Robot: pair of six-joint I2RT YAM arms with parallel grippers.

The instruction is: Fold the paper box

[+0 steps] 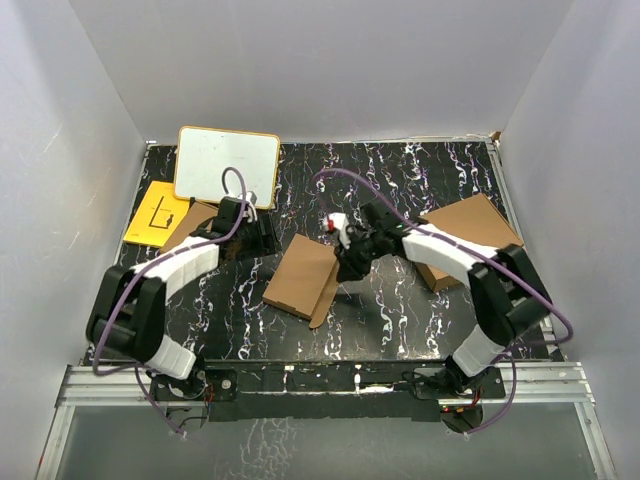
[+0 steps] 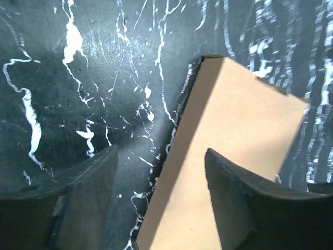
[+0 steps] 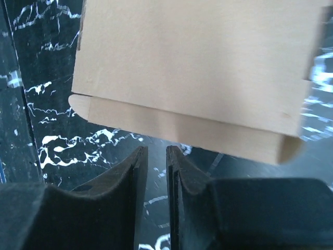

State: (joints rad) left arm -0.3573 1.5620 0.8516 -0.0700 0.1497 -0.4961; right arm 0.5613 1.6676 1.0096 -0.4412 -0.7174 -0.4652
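Observation:
The paper box [image 1: 303,275] lies closed and flat on the black marbled table, a thin tab sticking out at its near right corner. My left gripper [image 1: 262,240] hovers by its far left corner. In the left wrist view the left gripper [image 2: 160,156] is open, and the paper box [image 2: 234,114] runs under the right finger without being gripped. My right gripper [image 1: 348,265] stands at the box's right edge. Seen from the right wrist, the right gripper [image 3: 156,149] has a narrow empty gap between its fingers, just short of the paper box [image 3: 197,62] and its untucked flap [image 3: 182,127].
A whiteboard [image 1: 227,165] leans at the back left with a yellow card [image 1: 157,213] beside it. A larger brown box [image 1: 470,235] sits at the right under my right arm. Another brown piece [image 1: 195,220] shows under my left arm. White walls enclose the table.

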